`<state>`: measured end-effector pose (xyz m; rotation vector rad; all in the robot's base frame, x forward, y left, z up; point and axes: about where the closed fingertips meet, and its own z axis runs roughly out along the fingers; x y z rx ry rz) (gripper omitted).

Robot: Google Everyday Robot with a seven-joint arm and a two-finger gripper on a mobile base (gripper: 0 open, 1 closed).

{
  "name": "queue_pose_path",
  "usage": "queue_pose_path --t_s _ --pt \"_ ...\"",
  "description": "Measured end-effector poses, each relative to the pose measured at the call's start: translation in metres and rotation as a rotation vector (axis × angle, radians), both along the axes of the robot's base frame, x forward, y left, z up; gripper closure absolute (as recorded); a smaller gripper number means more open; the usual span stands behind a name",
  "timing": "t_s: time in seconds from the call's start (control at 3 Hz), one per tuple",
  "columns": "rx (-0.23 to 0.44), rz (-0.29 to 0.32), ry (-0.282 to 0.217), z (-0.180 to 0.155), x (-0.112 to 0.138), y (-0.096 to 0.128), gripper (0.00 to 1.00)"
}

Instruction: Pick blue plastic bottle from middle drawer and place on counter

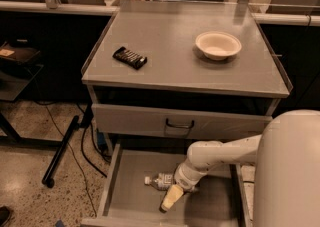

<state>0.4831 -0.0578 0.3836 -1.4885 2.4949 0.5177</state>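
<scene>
Far left: speckled floor (30,191), dark stand leg (61,152) running diagonally down to a foot near the cabinet's lower left corner, black cables (86,138) hanging beside it. Next over: grey table (165,31), thin raised rims along the sides, seen from above and in front. On its left part: black rectangular bar (130,57), lying flat, angled, near the left rim. On its right part: white bowl (218,45), upright, well apart from the bar. Under the table: dark gap, then a closed grey drawer front (135,121) with a dark handle (179,123) at centre. Lower still: middle drawer (131,196), open toward the camera, low side walls, flat grey floor. Inside it: blue plastic bottle (160,181), lying on its side on the drawer floor at about mid-width, white cap end pointing left, pale clear body with a label. Not on the table. Just right of the bottle and slightly nearer the camera: pincer (171,198), down inside the drawer, cream-coloured part angled down-left toward the drawer's front edge, close against the bottle's right end; actual contact hard to confirm from this view. Spread or pressed together: cannot tell. Further right: white arm (225,152) reaching in from the right above the drawer, wrist bent down to the pincer. Far right: large rounded white robot body (292,171) filling the lower right corner and hiding the drawer's right side.
</scene>
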Motion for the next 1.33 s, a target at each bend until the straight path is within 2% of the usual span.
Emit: queue_pose_path --t_s 0.33,1.33 --pt "-0.013 -0.005 0.020 -0.0182 0.0004 -0.0008 0.02" --pt "-0.013 -0.005 0.020 -0.0183 0.0004 -0.0007 0.70"
